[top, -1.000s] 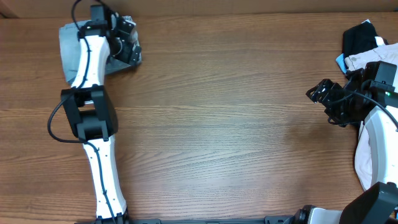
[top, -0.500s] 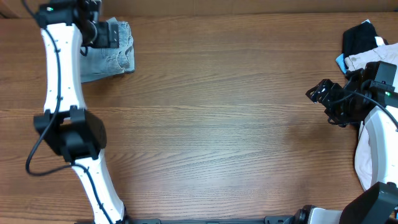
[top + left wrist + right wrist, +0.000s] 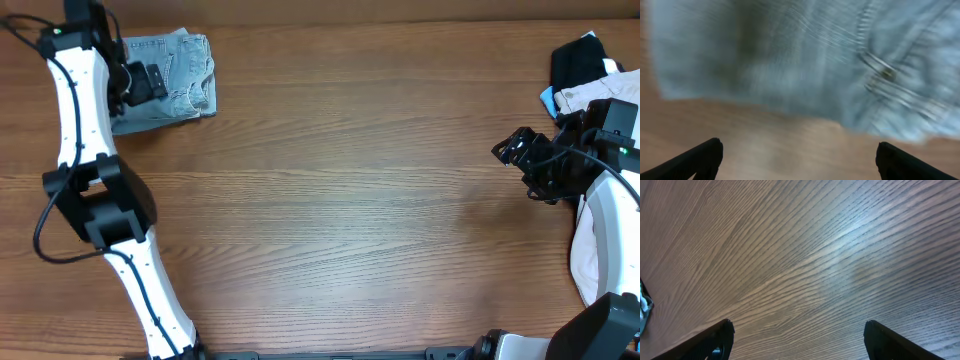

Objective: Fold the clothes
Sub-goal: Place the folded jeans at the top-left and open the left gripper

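1 pair, jeans (image 3: 182, 82): folded compact at bench (image 3: 350, 200) corner, probably finished
Left end effector (image 3: 797, 146): apart, empty
Right end effector (image 3: 798, 325): apart, empty

Faded light-blue jeans (image 3: 190, 70), brown wood-grain table (image 3: 350, 200), black garment (image 3: 575, 60), pale beige trousers (image 3: 590, 95)

- jeans (image 3: 182, 72): left part hidden behind left arm (image 3: 78, 95); wrist view motion-blurred, stitching unreadable, cloth cut by top and right edges.
- left gripper (image 3: 799, 162), right gripper (image 3: 799, 341): only fingertips show, cut by bottom edge.
- beige trousers (image 3: 592, 96): cut by right edge.
- blue-white scrap (image 3: 643, 307): cut by left edge, unidentifiable.
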### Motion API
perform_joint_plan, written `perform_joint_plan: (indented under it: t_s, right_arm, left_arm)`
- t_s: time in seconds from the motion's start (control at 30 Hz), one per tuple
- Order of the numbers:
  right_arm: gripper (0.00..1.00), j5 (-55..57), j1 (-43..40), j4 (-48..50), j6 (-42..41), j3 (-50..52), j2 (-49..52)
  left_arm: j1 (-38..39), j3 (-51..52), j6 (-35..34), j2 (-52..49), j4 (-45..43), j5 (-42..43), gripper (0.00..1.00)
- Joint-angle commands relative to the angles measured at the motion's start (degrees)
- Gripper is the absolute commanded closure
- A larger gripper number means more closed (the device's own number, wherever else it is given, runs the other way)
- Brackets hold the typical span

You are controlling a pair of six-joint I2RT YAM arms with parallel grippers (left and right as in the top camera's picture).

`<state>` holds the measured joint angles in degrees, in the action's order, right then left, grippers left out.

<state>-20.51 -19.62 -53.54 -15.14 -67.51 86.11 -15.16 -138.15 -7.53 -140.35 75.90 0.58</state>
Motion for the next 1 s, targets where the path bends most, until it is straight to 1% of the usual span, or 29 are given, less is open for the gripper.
perform_joint_plan:
  t_s: [0.0,0.2,0.4,0.57,0.7,0.77,0.83,0.87,0.97]
  right_arm:
    - [0.13,0.5,0.0,0.17,0.39,-0.76,-0.48]
    - [0.13,0.5,0.0,0.04,0.39,-0.76,-0.48]
    - [0.13,0.52,0.0,0.07,0.39,-0.76,-0.48]
    - [0.13,0.52,0.0,0.11,0.39,-0.76,-0.48]
    - [0.13,0.5,0.0,0.81,0.44,-0.83,-0.5]
    - [0.1,0.46,0.0,0.74,1.53,-2.03,-0.5]
    - [0.05,0.55,0.0,-1.44,3.8,-5.29,-0.5]
    - [0.0,0.59,0.0,-3.13,5.42,-7.74,-0.5]
    - [0.0,3.63,0.0,-8.11,7.56,-15.1,-0.55]
  left_arm:
    - [0.44,0.22,1.38,-3.45,-1.97,-0.83,0.0]
    - [0.31,0.22,1.86,-7.48,-5.51,-4.42,0.0]
    - [0.2,0.22,4.63,-9.6,-9.68,-9.05,0.0]
    - [0.2,0.22,4.85,-9.75,-11.23,-9.57,0.0]
    - [0.83,-0.22,4.83,-9.53,-8.66,-9.55,0.0]
    - [1.27,-1.22,4.83,-8.92,-5.9,-9.62,0.0]
    - [1.75,-2.56,4.76,-7.02,-2.82,-9.57,0.0]
    - [1.95,-3.17,4.48,-5.95,-1.64,-9.55,0.0]
    - [2.47,-5.07,3.19,-1.16,1.14,-9.46,0.0]
